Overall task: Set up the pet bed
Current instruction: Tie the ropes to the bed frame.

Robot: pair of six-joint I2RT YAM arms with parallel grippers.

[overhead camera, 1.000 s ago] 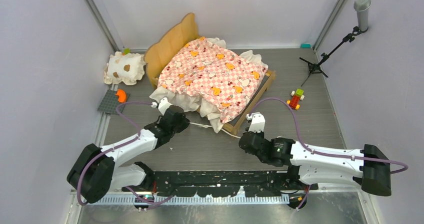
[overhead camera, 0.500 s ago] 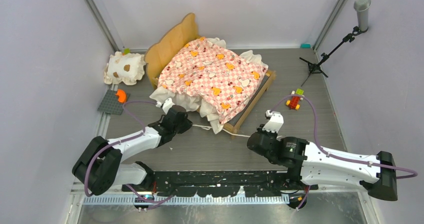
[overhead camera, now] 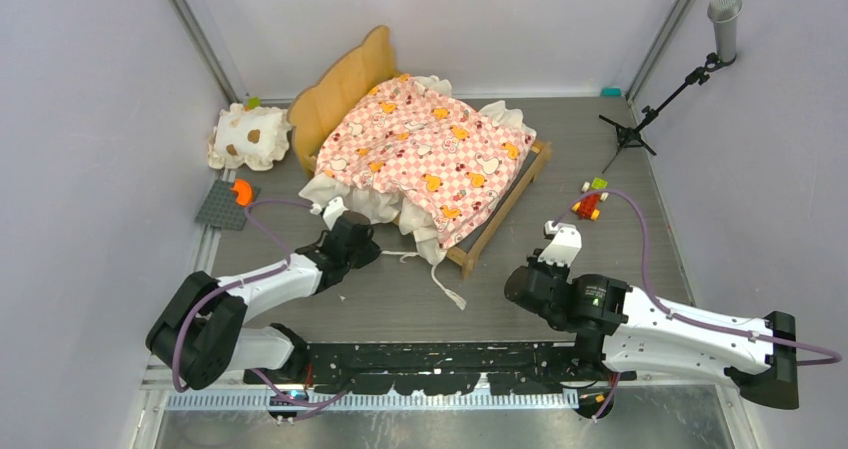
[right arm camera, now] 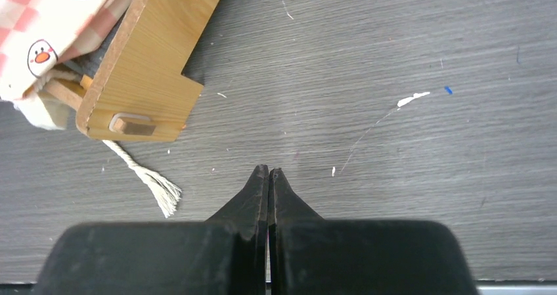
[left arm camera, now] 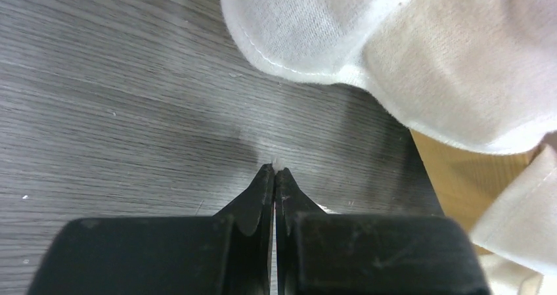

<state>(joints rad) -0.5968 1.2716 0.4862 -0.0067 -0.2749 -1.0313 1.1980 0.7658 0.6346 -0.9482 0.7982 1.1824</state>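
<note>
The pet bed (overhead camera: 430, 149), a light-wood frame with a wavy headboard (overhead camera: 340, 89) and a pink checkered mattress, stands at the back centre. My left gripper (overhead camera: 377, 252) is at its near-left corner, next to the cream ruffle (left arm camera: 394, 45). That left gripper (left arm camera: 274, 170) is shut, with a white bit of cord pinched at its tips. The white cord (overhead camera: 445, 279) trails from there to a frayed end (right arm camera: 161, 193) on the floor. Off the bed's near corner (right arm camera: 144, 78), my right gripper (overhead camera: 510, 285) is shut and empty (right arm camera: 269, 170).
A cream spotted pillow (overhead camera: 250, 137) lies left of the headboard. A grey baseplate (overhead camera: 222, 207) with an orange piece sits by the left wall. Small toy blocks (overhead camera: 588, 204) lie right of the bed, and a microphone stand (overhead camera: 650, 114) stands at the back right.
My right gripper has pulled back to the right, away from the bed corner. The cord that stretched between both grippers now lies slack, its free end on the floor. The left gripper barely moved.
</note>
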